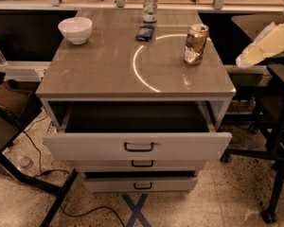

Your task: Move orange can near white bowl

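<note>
The orange can (196,44) stands upright near the right edge of the brown cabinet top (109,74); it has a silver top and a dented body. The white bowl (75,30) sits at the far left corner of the same top, well apart from the can. My gripper (265,44) is the pale cream shape at the right edge of the view, off the side of the cabinet. It is to the right of the can and does not touch it.
A white-and-green can (150,5) stands at the back middle, with a dark flat packet (145,32) in front of it. The top drawer (137,145) is pulled open. A dark chair (279,126) is at the right, a black stand (9,112) at the left.
</note>
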`<state>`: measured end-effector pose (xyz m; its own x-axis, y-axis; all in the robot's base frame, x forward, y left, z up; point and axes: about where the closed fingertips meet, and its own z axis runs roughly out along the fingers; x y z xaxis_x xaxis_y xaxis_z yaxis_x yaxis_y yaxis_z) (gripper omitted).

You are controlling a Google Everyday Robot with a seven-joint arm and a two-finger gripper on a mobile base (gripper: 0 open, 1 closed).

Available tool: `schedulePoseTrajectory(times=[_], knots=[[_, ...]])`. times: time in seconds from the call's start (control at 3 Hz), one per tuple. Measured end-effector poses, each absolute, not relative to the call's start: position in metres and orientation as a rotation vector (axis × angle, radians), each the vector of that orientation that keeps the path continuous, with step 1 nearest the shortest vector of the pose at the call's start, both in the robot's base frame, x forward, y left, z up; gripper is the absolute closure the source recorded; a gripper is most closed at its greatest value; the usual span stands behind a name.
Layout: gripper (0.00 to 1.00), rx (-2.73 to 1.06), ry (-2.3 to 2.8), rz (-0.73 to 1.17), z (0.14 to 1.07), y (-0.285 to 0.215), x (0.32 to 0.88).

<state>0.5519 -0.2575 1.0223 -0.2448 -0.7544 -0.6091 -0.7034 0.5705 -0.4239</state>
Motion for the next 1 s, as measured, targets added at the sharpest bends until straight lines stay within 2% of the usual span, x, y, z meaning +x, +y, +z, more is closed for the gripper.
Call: schedulePoseTrajectory(times=[0.33,0.67,1.0], knots=[[0.00,-0.931,1.870,0.018,1.013,-0.279,0.613],[0.00,-0.808,1.816,0.074,1.004,-0.289,0.639],[0.00,-0.807,1.814,0.073,1.004,-0.287,0.640]])
